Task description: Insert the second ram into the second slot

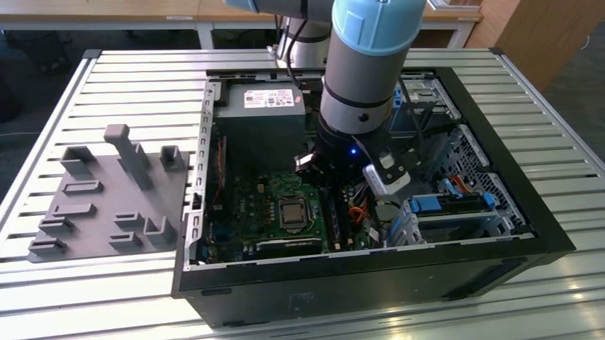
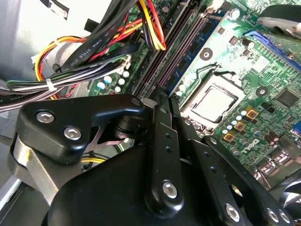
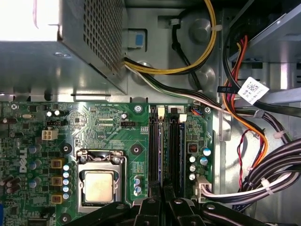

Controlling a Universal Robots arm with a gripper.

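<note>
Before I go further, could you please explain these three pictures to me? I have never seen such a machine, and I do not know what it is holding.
The exterior view shows a robot arm reaching down into an open computer case that lies on a slatted table. Beside the case lies a grey fixture tray. The other two pictures come from cameras riding near the arm's wrist. Both show the green motherboard, its square processor and the long memory slots. The black gripper stands right over those slots, next to bundled cables. A blue strip, probably the ram, sits between them; whether the gripper grips it I cannot tell.
</note>
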